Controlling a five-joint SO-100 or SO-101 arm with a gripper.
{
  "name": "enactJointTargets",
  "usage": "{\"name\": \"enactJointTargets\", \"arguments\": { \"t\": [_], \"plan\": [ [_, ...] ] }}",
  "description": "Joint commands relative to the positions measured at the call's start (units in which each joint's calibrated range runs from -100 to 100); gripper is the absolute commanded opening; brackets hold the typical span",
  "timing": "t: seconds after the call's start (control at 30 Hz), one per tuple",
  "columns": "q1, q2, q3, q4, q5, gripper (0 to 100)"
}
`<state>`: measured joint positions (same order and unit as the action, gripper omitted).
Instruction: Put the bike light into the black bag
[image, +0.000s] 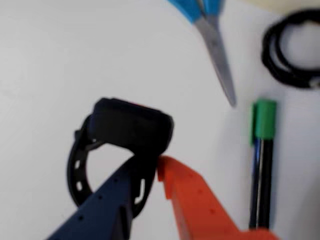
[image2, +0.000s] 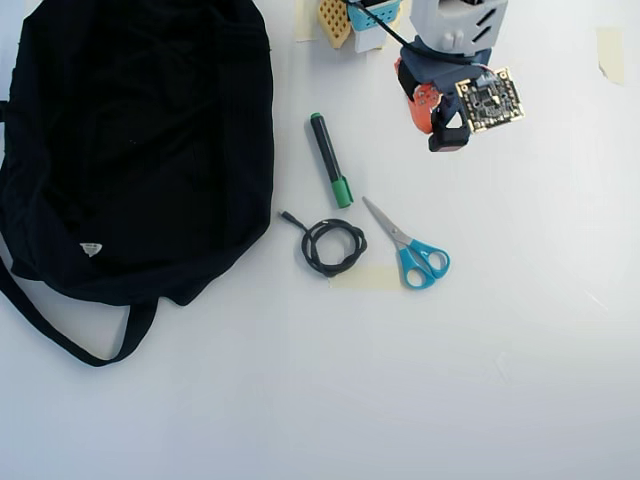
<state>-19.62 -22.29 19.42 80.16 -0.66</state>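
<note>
Pinching the small black blocky bike light (image: 132, 127) between its blue and orange fingers, my gripper (image: 150, 167) hung well right of the big floppy black fabric bag (image2: 140, 150), so I judged carrying level and clearing the green-capped marker (image2: 330, 160) mattered.

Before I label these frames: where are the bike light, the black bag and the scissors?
bike light (image: 131, 127): wrist view, on its black body.
black bag (image2: 130, 140): overhead view, on the middle of its fabric.
scissors (image2: 424, 262): overhead view, on the blue handles.
</note>
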Motion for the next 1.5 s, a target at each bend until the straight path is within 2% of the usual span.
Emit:
{"name": "enactJointTargets", "arguments": {
  "t": [0.0, 0.6, 0.7, 1.2, 1.37, 1.47],
  "plan": [
    [1.7, -8.2, 2.0, -0.4, -1.0, 2],
    [8.8, -13.0, 4.6, -0.4, -2.3, 2],
    [14.2, -13.1, 4.0, -0.4, -4.7, 2],
    [32.8, -14.9, 4.7, -0.5, -4.6, 2],
    [38.8, -15.0, 4.4, -5.0, -3.6, 2],
    [39.8, -14.9, 4.4, -6.3, -5.6, 2]
  ]
}}
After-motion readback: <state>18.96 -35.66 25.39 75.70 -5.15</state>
